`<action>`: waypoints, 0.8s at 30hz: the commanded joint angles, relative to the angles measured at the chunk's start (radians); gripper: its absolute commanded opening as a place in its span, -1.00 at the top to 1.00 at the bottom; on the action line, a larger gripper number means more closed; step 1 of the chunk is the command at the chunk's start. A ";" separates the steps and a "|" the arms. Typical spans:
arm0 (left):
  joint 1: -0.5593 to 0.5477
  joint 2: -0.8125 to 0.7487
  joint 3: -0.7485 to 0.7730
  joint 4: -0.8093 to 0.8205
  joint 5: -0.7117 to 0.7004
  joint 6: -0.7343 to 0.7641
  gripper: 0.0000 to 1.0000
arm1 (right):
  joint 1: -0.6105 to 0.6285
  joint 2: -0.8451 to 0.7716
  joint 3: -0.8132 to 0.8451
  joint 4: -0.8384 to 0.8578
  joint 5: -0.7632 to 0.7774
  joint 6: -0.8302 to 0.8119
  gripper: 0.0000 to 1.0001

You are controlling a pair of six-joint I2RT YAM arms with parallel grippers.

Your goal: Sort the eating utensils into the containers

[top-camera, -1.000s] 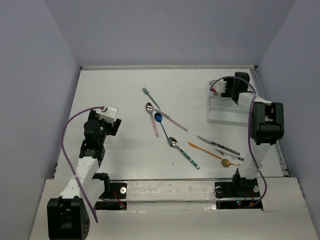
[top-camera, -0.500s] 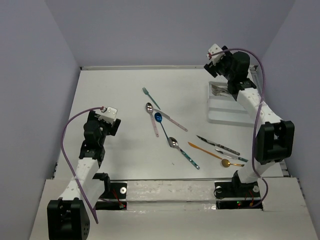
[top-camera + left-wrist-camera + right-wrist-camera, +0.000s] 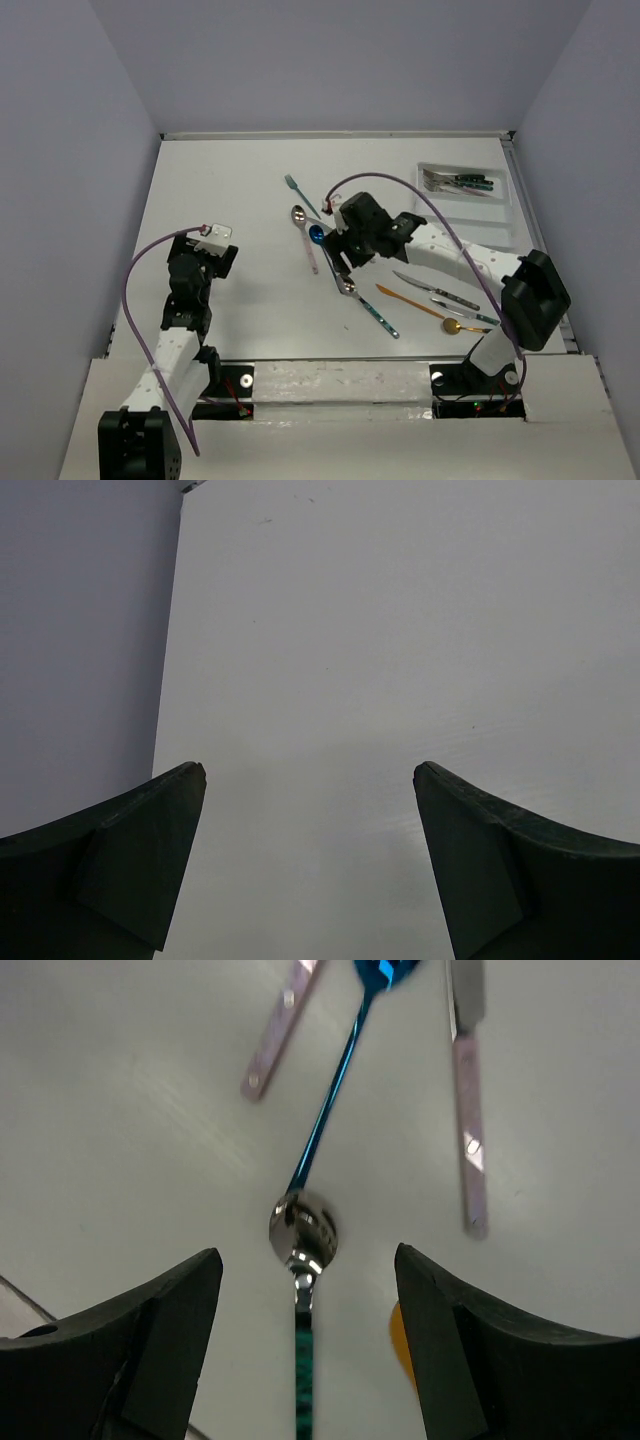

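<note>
While the right gripper point(image 3: 307, 1252) hovers, jaws wide and empty, over the teal spoon point(image 3: 302, 1232), it should close low on the neck (clear of the blue spoon point(image 3: 330, 1110)).

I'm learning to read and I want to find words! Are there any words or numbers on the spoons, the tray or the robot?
None: no word, number or sign can be read in any view.
The white tray is plain.
The teal-handled spoon shows only a speckled pattern on its handle, no letters.
</note>
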 commanded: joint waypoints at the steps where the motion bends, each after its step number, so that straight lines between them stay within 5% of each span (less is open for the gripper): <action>1: 0.008 -0.012 -0.039 0.116 -0.063 0.025 -0.98 | 0.088 -0.102 -0.134 -0.203 0.171 0.235 -0.51; 12: 0.008 -0.072 -0.057 0.128 -0.083 0.013 -0.98 | 0.157 -0.175 -0.414 -0.054 -0.031 0.361 -0.40; 17: 0.008 -0.083 -0.064 0.131 -0.083 0.015 -0.98 | 0.157 -0.133 -0.437 -0.039 0.034 0.365 -0.40; 24: 0.008 -0.086 -0.068 0.134 -0.085 0.015 -0.98 | 0.157 0.028 -0.401 -0.036 0.113 0.368 -0.10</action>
